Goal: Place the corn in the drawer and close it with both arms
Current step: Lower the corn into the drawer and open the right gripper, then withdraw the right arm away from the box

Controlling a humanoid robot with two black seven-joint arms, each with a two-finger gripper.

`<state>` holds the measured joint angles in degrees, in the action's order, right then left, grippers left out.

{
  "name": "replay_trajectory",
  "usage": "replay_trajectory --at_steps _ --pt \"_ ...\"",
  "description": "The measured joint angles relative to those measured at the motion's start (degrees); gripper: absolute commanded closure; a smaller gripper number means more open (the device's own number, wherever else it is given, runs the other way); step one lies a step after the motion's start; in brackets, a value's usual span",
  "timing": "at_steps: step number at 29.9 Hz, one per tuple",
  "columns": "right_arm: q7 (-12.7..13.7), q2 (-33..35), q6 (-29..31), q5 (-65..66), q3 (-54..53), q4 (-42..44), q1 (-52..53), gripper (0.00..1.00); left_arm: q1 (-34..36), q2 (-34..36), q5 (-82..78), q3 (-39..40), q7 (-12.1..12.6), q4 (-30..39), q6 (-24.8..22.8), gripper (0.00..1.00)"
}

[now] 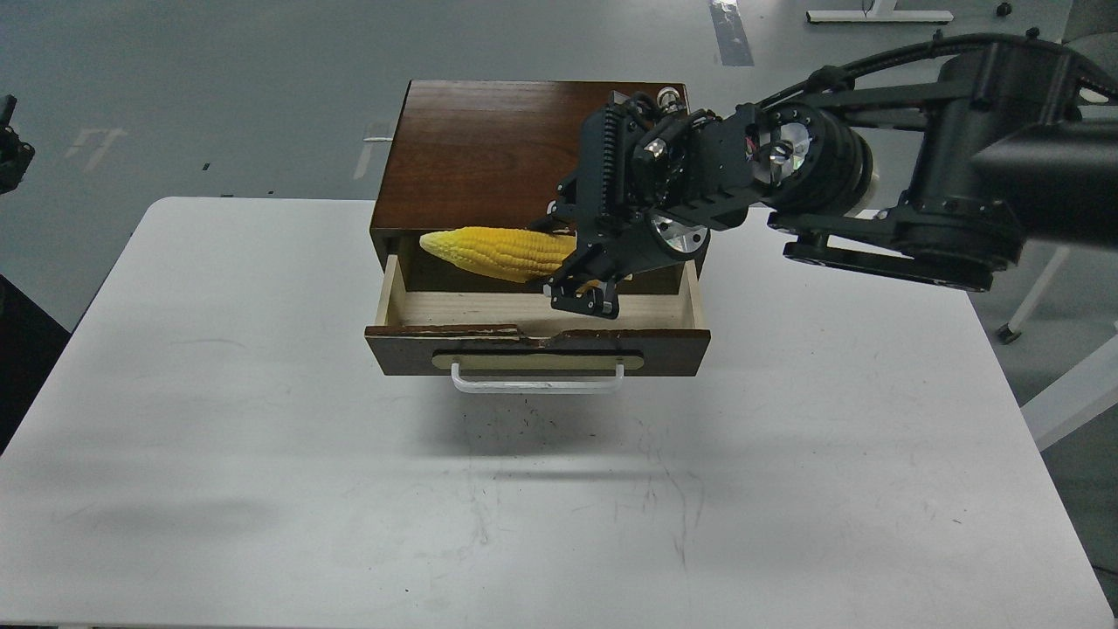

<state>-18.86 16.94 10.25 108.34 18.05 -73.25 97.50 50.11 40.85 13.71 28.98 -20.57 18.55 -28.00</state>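
- Nearest the camera, the white table is lying bare and scuffed, well below the right claw.
- That claw is clamping the stem end of the corn, its fingers closing around the cob's right end.
- Left of the claw, the corn is sticking out level, tapered tip pointing left, hanging over the open drawer and not resting on its pale floor.
- Just under the claw, the drawer is standing pulled out of the dark wooden box, which is sitting behind the claw.
- In front of and below the claw, the chipped drawer front is showing a tan plate and a white handle.
- To the claw's right, the right arm is reaching in from the frame's edge.
- Far to the left, only a dark bit of the left arm is showing; I cannot tell how its claw is set.
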Motion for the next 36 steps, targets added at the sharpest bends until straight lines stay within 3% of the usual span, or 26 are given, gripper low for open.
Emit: replay_trajectory --at_steps 9,12,13,15,22,27,31,36 --pt "0.0 0.1 0.1 -1.7 -0.4 0.0 0.4 0.34 0.0 0.8 0.0 -0.1 0.0 0.0 0.0 0.02" --pt "0.0 0.1 0.1 -2.0 -1.9 0.4 0.4 0.17 0.0 1.1 0.0 -0.1 0.0 0.0 0.0 0.02" --pt "0.0 0.1 0.2 -2.4 -3.7 1.2 0.4 0.07 0.0 1.4 -0.1 -0.1 0.3 0.0 0.0 0.02" --pt "0.0 0.2 0.4 -5.4 -8.3 3.3 0.0 0.01 0.0 1.8 -0.5 -0.2 0.6 0.0 0.0 0.02" --pt "0.3 1.5 0.7 -35.8 -15.9 12.2 0.6 0.00 0.1 3.6 -0.7 -0.1 0.2 0.6 0.0 0.02" --pt "0.7 9.7 0.7 -58.5 -17.5 13.9 0.8 0.00 1.0 4.7 -1.8 -0.7 0.8 2.3 0.0 0.02" --pt "0.7 15.8 0.6 -68.8 -18.0 14.1 -0.6 0.00 3.4 4.7 -6.6 -0.8 0.8 3.9 0.0 0.02" --pt "0.8 20.8 0.5 -84.2 -18.8 18.4 -4.4 0.00 7.7 4.2 -15.2 -0.8 0.8 11.7 0.0 0.02"
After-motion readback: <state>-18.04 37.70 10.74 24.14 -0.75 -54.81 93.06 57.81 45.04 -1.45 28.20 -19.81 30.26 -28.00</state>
